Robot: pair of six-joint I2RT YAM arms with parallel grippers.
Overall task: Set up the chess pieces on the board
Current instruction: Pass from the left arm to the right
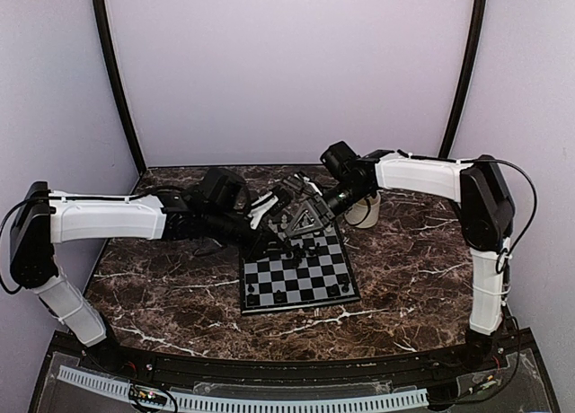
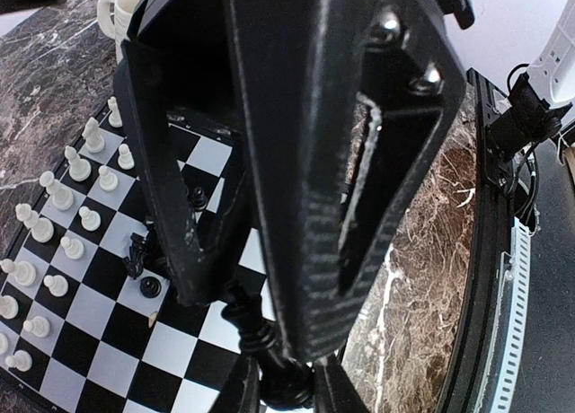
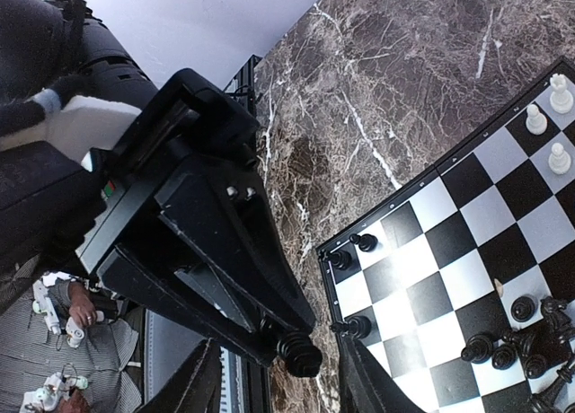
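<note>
A black chess piece (image 2: pixel 256 341) is held lying sideways over the board (image 1: pixel 310 274), with my left gripper (image 2: pixel 286 388) shut on its base end. In the right wrist view the same piece (image 3: pixel 301 355) sticks out of the left gripper (image 3: pixel 225 242), between the spread fingers of my right gripper (image 3: pixel 278 364), which is open and not touching it. Both grippers (image 1: pixel 289 226) (image 1: pixel 305 217) meet above the middle part of the board. White pieces (image 2: pixel 58 197) stand in two rows on one side. Loose black pieces (image 3: pixel 503 350) lie clustered on the board (image 3: pixel 431 251), and a few (image 3: pixel 364 242) stand along its edge.
A cream mug (image 1: pixel 364 211) stands on the dark marble tabletop (image 1: pixel 422 278) just behind the board's far right corner, close under the right arm. It also shows in the left wrist view as the mug (image 2: pixel 121 9). Curved black posts rise at the back corners.
</note>
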